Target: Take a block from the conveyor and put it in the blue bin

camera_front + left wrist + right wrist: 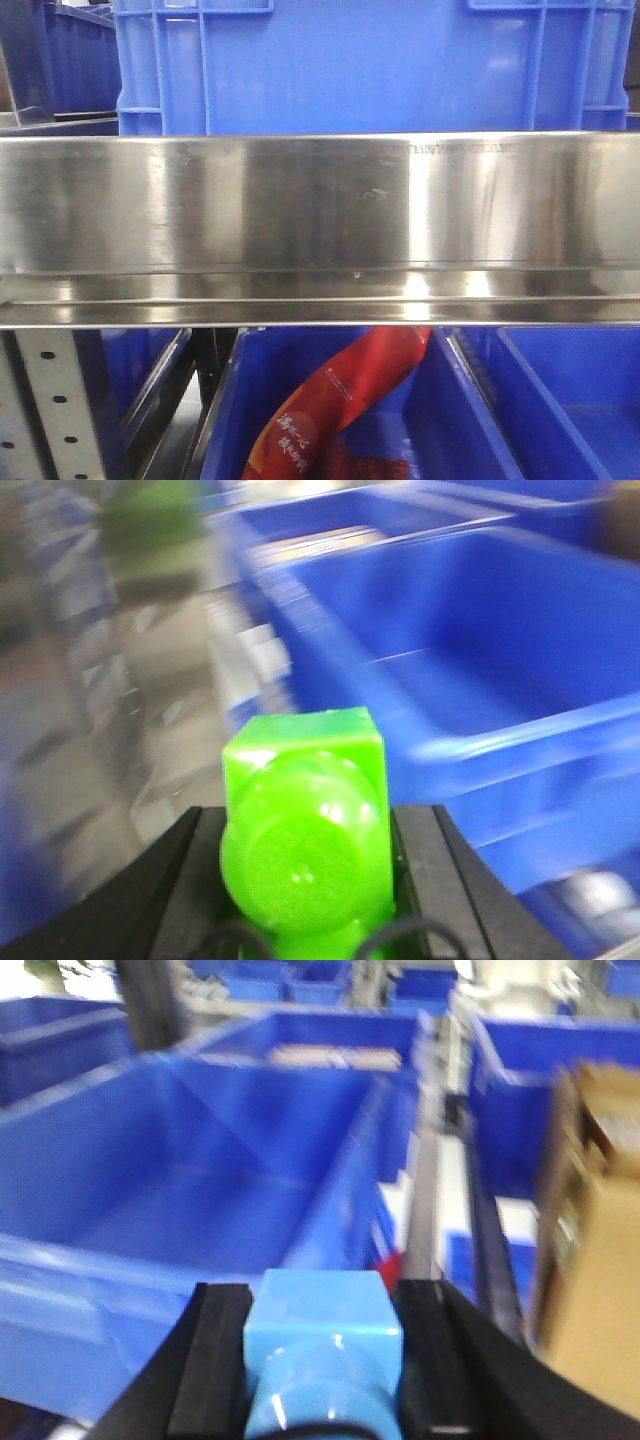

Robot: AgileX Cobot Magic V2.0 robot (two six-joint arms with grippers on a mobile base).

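Note:
A bright green block point(305, 825) with a round stud sits clamped between the black fingers of my left gripper point(305, 865), which is shut on it. A large blue bin point(470, 660) lies ahead and to the right of it. In the right wrist view a light blue block point(322, 1345) is held between the pads of my right gripper point(322, 1360), shut on it. A wide blue bin point(180, 1190) opens just beyond and left of that gripper. The conveyor is out of view.
A shiny steel rail point(320, 230) spans the front view, with a blue crate point(370, 65) behind it and a red packet point(335, 400) in a lower blue bin. A brown cardboard box point(595, 1230) stands at the right. More blue bins fill the background.

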